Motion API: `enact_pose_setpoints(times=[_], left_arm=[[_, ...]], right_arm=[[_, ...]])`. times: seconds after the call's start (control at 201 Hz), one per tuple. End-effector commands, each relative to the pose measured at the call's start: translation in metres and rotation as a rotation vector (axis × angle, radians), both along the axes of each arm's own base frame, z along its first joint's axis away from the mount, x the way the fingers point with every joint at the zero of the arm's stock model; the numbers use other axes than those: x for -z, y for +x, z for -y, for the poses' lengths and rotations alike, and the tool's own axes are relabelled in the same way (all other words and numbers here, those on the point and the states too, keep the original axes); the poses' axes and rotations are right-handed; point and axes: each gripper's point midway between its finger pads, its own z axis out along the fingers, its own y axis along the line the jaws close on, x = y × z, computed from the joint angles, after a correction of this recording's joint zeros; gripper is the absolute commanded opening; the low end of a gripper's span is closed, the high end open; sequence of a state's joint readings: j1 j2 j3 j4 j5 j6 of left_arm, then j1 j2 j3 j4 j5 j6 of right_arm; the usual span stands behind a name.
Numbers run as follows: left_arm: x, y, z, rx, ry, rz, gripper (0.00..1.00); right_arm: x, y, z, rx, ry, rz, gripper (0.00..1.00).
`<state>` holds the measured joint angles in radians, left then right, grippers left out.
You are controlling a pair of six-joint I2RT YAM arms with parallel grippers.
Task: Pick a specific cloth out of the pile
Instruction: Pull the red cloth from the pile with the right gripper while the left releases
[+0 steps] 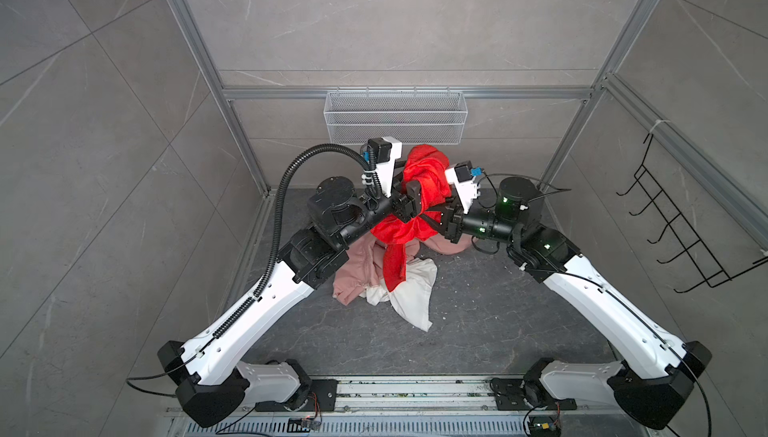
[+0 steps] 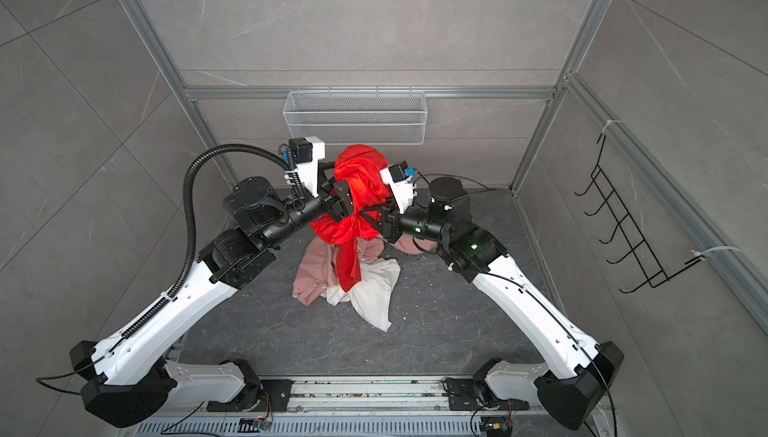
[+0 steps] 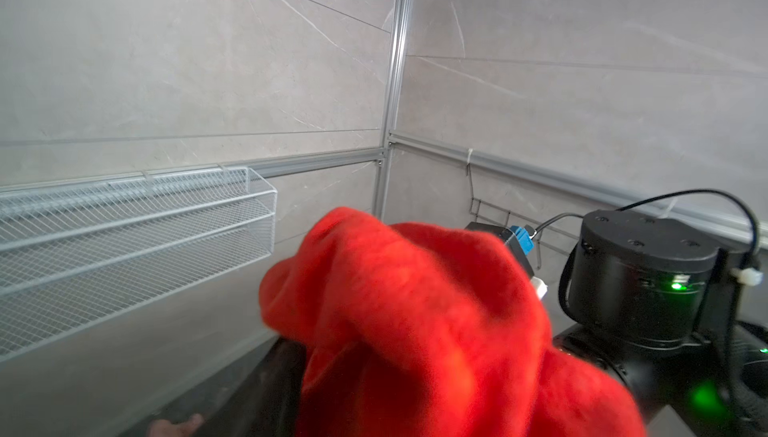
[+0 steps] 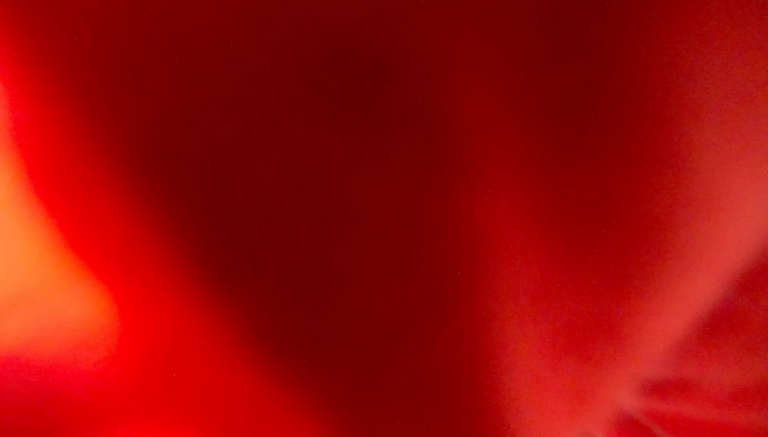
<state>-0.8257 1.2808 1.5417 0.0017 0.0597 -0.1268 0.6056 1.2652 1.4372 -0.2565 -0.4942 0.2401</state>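
The pile (image 1: 365, 278) lies nearest on the dark floor, white cloth (image 1: 415, 298) in front, pink sweatshirt (image 1: 353, 260) behind. Above it the cloth (image 1: 395, 231), red, hangs bunched between both grippers, one tail trailing onto the white. Right gripper (image 1: 430, 218) pinches it. Left gripper (image 1: 409, 205): jaws apart, fabric draped against them. Right wrist view: red blur only. Farthest, wire basket (image 1: 395, 123) on the wall.
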Motion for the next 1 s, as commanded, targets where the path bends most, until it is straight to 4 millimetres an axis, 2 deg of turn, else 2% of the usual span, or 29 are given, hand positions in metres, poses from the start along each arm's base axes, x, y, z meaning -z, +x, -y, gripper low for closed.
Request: enact_pose_setpoints(times=[0.0,0.164,0.413,0.612,0.737,0.866,0.996], left_arm=[[-0.031,-0.019,-0.014,0.019,-0.066,0.089,0.81],[-0.03,-0.022,-0.017,0.019,-0.06,0.102,0.97],[-0.01,-0.026,-0.018,0.025,-0.033,0.113,1.0],[0.01,-0.024,-0.018,0.018,-0.017,0.088,1.0],[0.02,-0.023,-0.021,0.002,-0.012,0.08,1.0],[0.03,-0.022,-0.022,-0.002,-0.001,0.067,1.0],[0.037,-0.022,-0.024,-0.009,0.009,0.056,1.0]], right_arm=[[-0.011,-0.003,0.039,0.152,-0.086,-0.009,0.0],[-0.014,-0.007,0.08,0.31,-0.175,-0.049,0.0],[-0.005,-0.02,0.144,0.579,-0.28,-0.166,0.0],[0.029,-0.031,0.217,0.937,-0.38,-0.307,0.0],[0.05,-0.042,0.251,1.105,-0.414,-0.339,0.0],[0.074,-0.049,0.276,1.242,-0.479,-0.377,0.0],[0.098,-0.053,0.286,1.305,-0.509,-0.433,0.0]])
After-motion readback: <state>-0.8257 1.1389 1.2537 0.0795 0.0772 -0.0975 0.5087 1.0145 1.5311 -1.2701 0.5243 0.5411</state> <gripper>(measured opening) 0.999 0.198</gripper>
